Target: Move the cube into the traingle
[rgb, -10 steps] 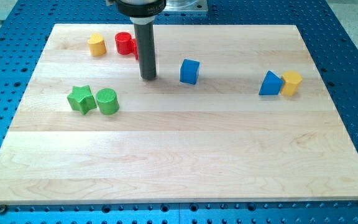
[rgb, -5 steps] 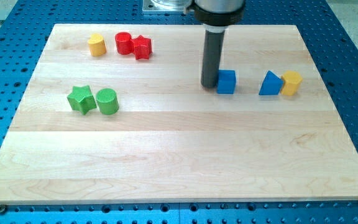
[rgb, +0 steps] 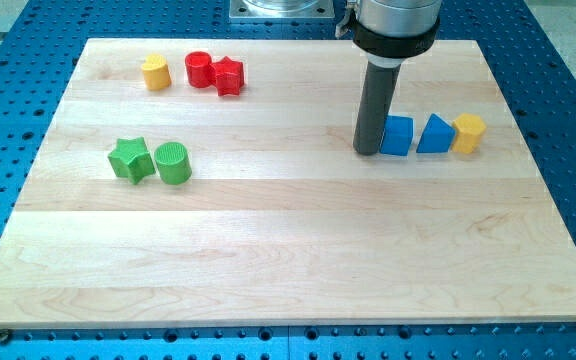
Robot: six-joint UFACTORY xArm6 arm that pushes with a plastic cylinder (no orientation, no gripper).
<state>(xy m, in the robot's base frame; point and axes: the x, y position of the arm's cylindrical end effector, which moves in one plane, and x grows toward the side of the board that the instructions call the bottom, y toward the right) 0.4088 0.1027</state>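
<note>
The blue cube [rgb: 397,136] sits at the view's right on the wooden board [rgb: 288,250]. Its right side nearly touches the blue triangle [rgb: 433,134]. A yellow block [rgb: 469,132] rests against the triangle's right side. My tip [rgb: 368,151] stands against the cube's left side, touching it. The dark rod rises from there to the arm at the view's top.
A yellow block [rgb: 154,72], a red cylinder [rgb: 199,69] and a red star [rgb: 229,75] lie at the view's top left. A green star [rgb: 129,159] and a green cylinder [rgb: 172,163] sit together at the left. Blue perforated table surrounds the board.
My tip has swept from the view's upper left to the right, pushing the blue cube rightward until it sits just short of the blue triangle. The other blocks have not moved.
</note>
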